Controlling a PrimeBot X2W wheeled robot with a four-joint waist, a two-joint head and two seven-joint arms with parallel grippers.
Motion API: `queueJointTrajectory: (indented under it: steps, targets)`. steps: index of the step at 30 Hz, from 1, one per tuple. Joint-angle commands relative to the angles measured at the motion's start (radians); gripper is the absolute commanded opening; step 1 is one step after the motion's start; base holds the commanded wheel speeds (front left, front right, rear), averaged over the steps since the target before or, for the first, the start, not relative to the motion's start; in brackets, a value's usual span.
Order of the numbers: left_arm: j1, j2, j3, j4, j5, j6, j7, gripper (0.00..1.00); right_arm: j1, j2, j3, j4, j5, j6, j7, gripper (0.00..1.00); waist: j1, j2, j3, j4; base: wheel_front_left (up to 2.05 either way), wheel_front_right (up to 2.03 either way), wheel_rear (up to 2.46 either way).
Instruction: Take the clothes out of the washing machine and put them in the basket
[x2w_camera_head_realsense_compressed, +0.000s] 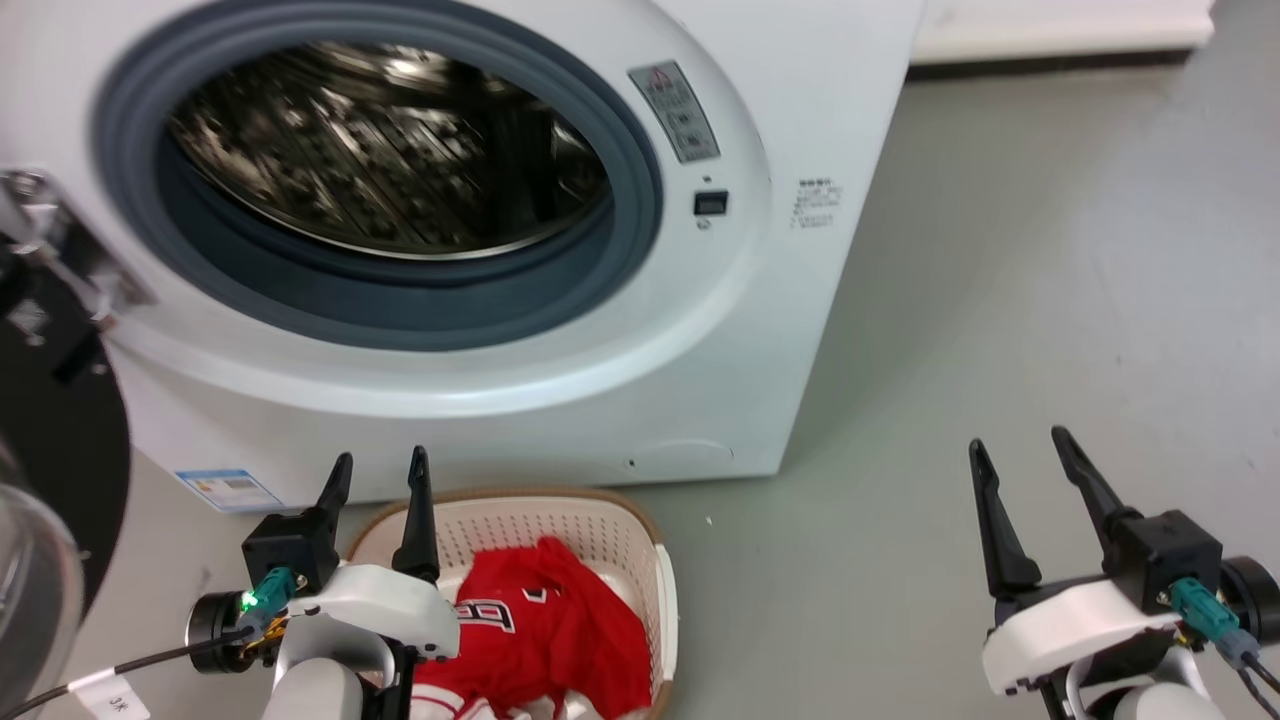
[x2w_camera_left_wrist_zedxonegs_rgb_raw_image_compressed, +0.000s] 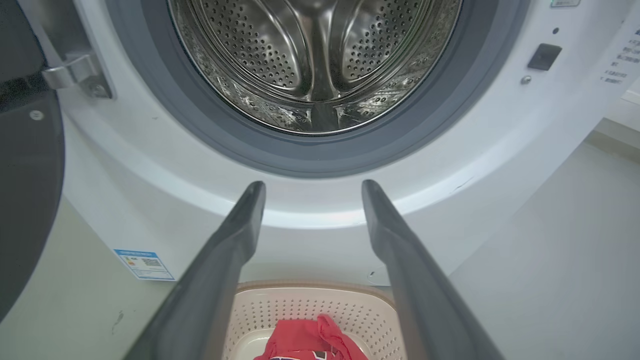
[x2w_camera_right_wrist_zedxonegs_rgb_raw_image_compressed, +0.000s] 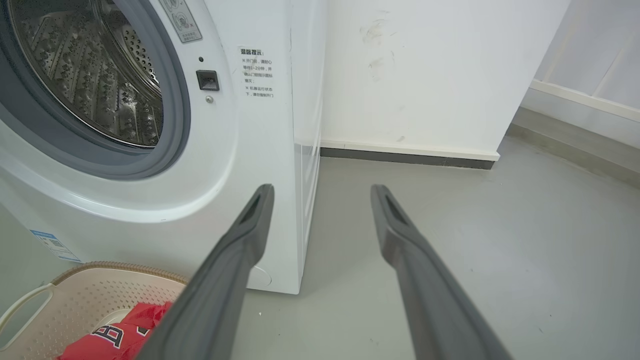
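Below the porthole, at 6 o'clock in the head view: small cream plastic laundry basket (x2w_camera_head_realsense_compressed: 610, 540) with perforated sides and a brown woven-look rim. It stands on the grey floor (x2w_camera_head_realsense_compressed: 1000, 300) just in front of the large white front-loading washing machine (x2w_camera_head_realsense_compressed: 800, 300). Soft red jersey clothes (x2w_camera_head_realsense_compressed: 560, 620) lie heaped inside it. White-and-black lettering faces up; a white striped edge shows at the heap's 7 o'clock side. Cannot separate the garments cleanly.

Perforated steel drum (x2w_camera_left_wrist_zedxonegs_rgb_raw_image_compressed: 310, 65): the left wrist view looks straight in. Lower wall and back are bare metal, no cloth seen. Black-rimmed glass door (x2w_camera_head_realsense_compressed: 50, 470) stands open at 9 o'clock.

Left gripper (x2w_camera_head_realsense_compressed: 381, 455): fingers spread, nothing between them, above the basket's 10 o'clock corner, tips toward 12.
Right gripper (x2w_camera_head_realsense_compressed: 1017, 440): fingers spread, empty, at 4 o'clock over bare floor, well apart from basket and machine.

Progress (judged): unloading looks complete, with clothes in the basket and the drum empty as far as visible. The strip just behind the gasket lip is hidden, so a last check there is the only item left.

Orientation: basket mouth faces up. Its near end is cut by the frame edge and partly covered by the left forearm, so its long axis cannot be fixed. The heap is crumpled; its longer run goes roughly 12 to 5 o'clock. Drum axis runs 12 to 6, mouth toward the robot.
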Motion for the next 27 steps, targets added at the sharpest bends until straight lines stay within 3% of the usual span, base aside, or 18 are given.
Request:
queueJointTrajectory:
  steps: [1, 10, 27]
  targets:
    - [0.022, -0.002, -0.008, -0.034, 0.014, 0.0, -0.002, 1.0, 0.022, 0.001, -0.004, -0.01, -0.002, -0.001, 0.005, 1.0, 0.0003, 0.0, -0.052, 0.032, 0.0, 0.0, 0.0]
    - [0.105, 0.008, -0.032, -0.229, 0.063, 0.004, -0.002, 1.0, 0.088, 0.001, -0.004, -0.054, 0.001, -0.001, 0.036, 1.0, 0.0003, 0.0, -0.136, 0.051, 0.0, 0.0, 0.0]
    - [0.261, 0.037, -0.059, -0.391, 0.084, 0.027, 0.082, 1.0, 0.155, 0.001, -0.012, -0.081, 0.014, -0.001, 0.053, 1.0, 0.0003, 0.0, -0.192, 0.076, 0.0, 0.0, 0.0]
